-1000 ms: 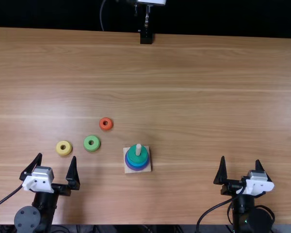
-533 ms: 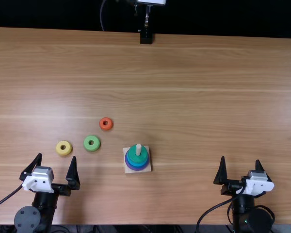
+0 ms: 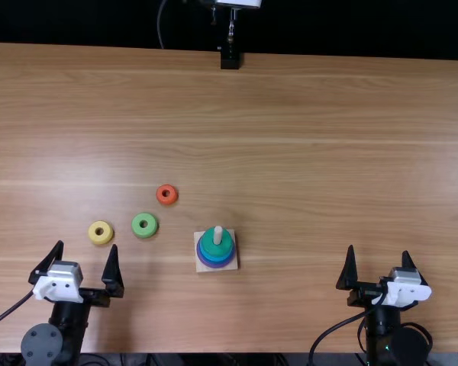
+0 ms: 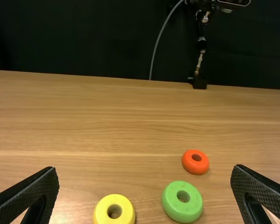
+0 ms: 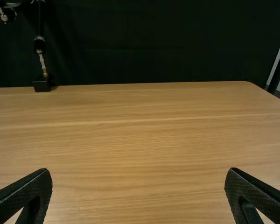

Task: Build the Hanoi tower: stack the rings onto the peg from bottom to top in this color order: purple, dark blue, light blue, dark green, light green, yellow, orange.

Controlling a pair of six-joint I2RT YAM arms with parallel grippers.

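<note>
In the top view, your left tool (image 3: 88,246) and right tool (image 3: 378,251) stand over the near part of the worktop (image 3: 328,152), each with its fingers apart. Between them, the peg (image 3: 217,234) carries the dark green ring (image 3: 216,250) above blue and purple. To its left you have the yellow ring (image 3: 100,240), light green ring (image 3: 144,232) and orange ring (image 3: 166,201) lying loose.

In the left wrist view, the loose rings sit beyond your spread fingers (image 4: 25,191).

In the right wrist view, your fingers are wide apart, with the worktop beyond.
</note>
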